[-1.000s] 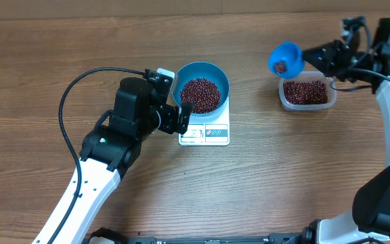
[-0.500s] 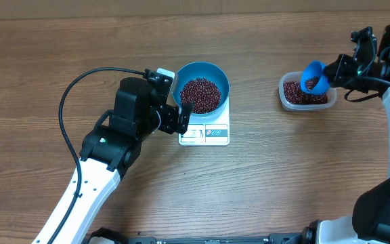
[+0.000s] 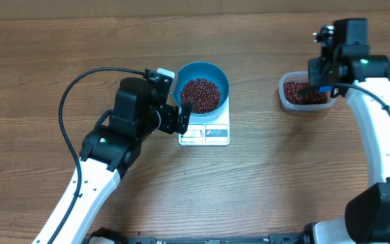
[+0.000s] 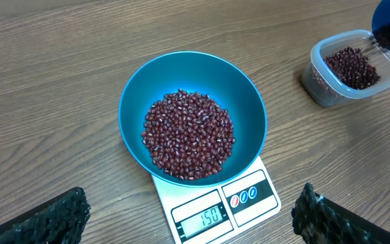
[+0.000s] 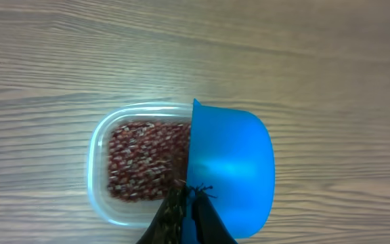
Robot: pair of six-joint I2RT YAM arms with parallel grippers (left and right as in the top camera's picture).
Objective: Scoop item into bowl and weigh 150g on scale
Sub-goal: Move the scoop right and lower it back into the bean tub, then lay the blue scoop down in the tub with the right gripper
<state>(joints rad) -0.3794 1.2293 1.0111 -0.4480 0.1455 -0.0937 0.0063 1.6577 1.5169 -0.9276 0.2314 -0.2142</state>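
The teal bowl [image 3: 217,74] stands on the white scale [image 3: 205,133] and holds a heap of dark red beans [image 3: 200,95]. In the left wrist view the scale [image 4: 215,207] shows 150 under the bowl [image 4: 249,108]. My left gripper [image 3: 181,115] sits beside the scale's left edge, open, its fingers [image 4: 46,220] wide apart well above the table. My right gripper [image 5: 189,196] is shut on the handle of the blue scoop [image 5: 232,169]. The scoop hangs tipped over the right side of the clear tub [image 5: 100,135], which holds more beans [image 5: 144,159].
The clear tub [image 3: 306,93] sits at the right of the wooden table, under the right arm. The left arm's black cable [image 3: 80,81] loops over the table to the left of the bowl.
The right arm carried the scoop from up left of the tub, rightwards and down over it, and turned the wrist. The left arm, bowl and scale have not moved.
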